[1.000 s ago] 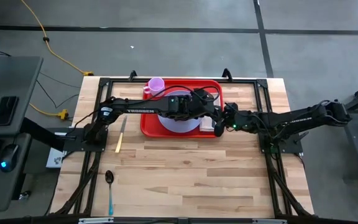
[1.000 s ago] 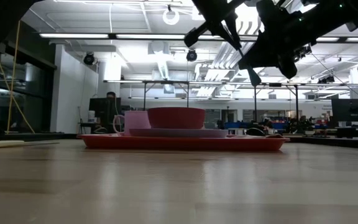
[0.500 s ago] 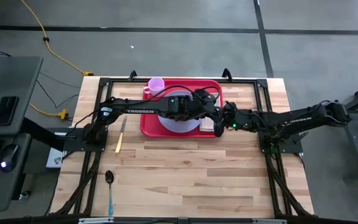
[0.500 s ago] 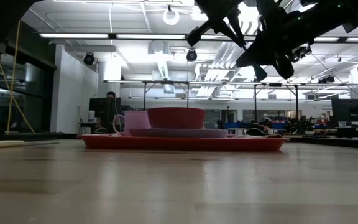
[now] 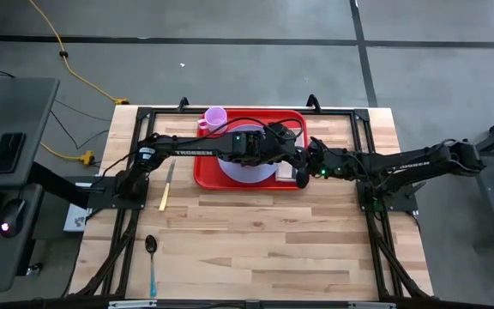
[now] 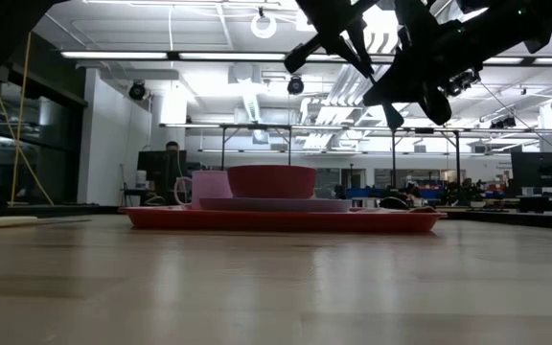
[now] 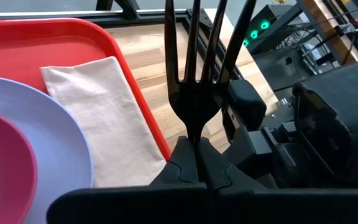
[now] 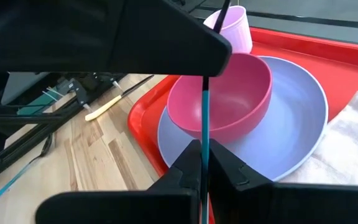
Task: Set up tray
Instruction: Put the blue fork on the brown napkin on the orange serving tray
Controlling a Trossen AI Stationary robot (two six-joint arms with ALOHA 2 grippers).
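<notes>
High view: the tray (image 5: pixel 206 169) is seen upper centre, loaded with plate (image 5: pixel 247 168) and napkin (image 5: pixel 286 172) — judged stiff, slick, best gripped by its rim. A fork (image 7: pixel 194 68) is pinched by both the left gripper (image 7: pixel 194 163) and the right gripper (image 8: pixel 202 163).

trays: one (image 5: pixel 204 172) is sitting on the table
plates: one (image 8: pixel 303 118) is lying on the tray
bowls: one (image 8: pixel 229 99) is resting on the plate
cups: one (image 5: pixel 216 117) is standing at the tray's 11 o'clock
napkins: one (image 7: pixel 104 118)
forks: one (image 7: pixel 194 81)
spoons: one (image 5: pixel 151 257)
grippers: two, the left gripper (image 7: pixel 194 155) and the right gripper (image 8: pixel 202 158)
</notes>
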